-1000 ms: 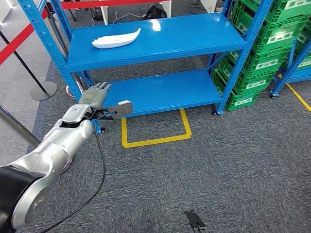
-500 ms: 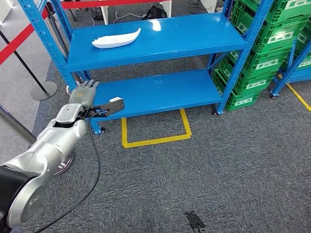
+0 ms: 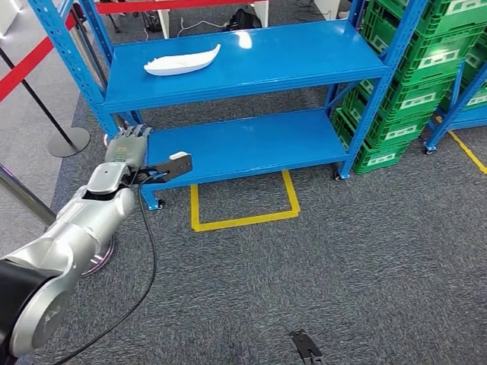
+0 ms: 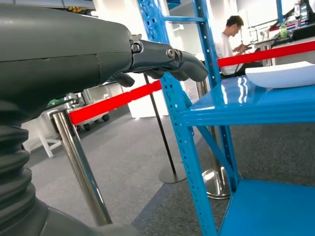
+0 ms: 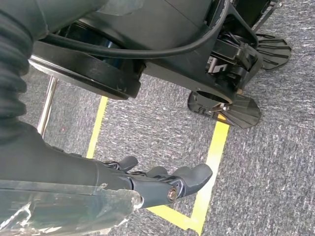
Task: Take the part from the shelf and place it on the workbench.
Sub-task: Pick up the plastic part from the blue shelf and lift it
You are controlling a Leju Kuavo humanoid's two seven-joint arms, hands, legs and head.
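The left hand (image 3: 127, 144), fingers stretched out and holding nothing, has drifted leftward to the blue shelf's (image 3: 241, 76) front-left post, leaving the white part (image 3: 183, 61) untouched on the upper level beyond, so the reach has barely begun.

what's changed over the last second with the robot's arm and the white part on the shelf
The left hand has drifted left, toward the blue shelf's corner post, holding nothing. The white part lies unmoved on the upper shelf level, untouched.
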